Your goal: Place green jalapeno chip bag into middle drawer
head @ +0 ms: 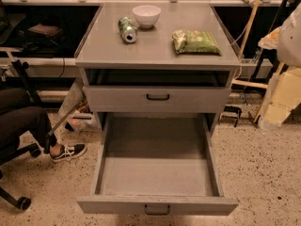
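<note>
Drawer open and empty; bag lies on the cabinet top. Pick and placing remain. My gripper's in view at the right edge, but I can't tell its state.

We log a flat grey cabinet top carrying a crushed green soda can just beside a small white bowl, crinkly green jalapeno chip bag apart rightward; gripper in view at the right edge.

A lab or workshop, not a home: a plain grey drawer cabinet stands on a speckled terrazzo floor, a cable hangs by dark shelving behind, a seated person's sneaker rests near an office-chair caster, and foam scraps lean at right; the pincer is in view at the right edge
</note>
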Controlling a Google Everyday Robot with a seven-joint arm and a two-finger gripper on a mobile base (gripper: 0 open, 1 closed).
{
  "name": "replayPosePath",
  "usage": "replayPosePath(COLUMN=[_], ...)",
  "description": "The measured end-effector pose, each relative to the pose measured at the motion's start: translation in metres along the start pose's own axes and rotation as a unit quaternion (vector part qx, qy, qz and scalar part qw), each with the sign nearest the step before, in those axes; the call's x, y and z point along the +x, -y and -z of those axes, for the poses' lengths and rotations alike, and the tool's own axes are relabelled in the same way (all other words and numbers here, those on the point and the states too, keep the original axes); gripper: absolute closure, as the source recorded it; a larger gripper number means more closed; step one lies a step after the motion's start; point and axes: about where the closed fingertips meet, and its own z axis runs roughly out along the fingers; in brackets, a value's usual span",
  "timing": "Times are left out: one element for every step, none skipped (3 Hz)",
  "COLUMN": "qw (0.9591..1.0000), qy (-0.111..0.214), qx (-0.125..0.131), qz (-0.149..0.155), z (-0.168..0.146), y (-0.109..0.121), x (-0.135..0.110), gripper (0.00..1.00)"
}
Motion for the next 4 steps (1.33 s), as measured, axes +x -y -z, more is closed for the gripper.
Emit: replayPosePath(qw=[1.0000, 0.9999, 0.9996, 0.9978], qy=[0.000, 0.010, 0.027, 0.063], qx=[0.000, 0.004, 0.003, 0.003], qz=[0.000, 0.001, 0.009, 0.020], z=[0.000, -0.008, -0.035, -0.081], y=[0.000, 0.019, 0.074, 0.158], x=[0.000, -0.003, -0.018, -0.058], gripper=[0.00, 0.00, 0.00, 0.00])
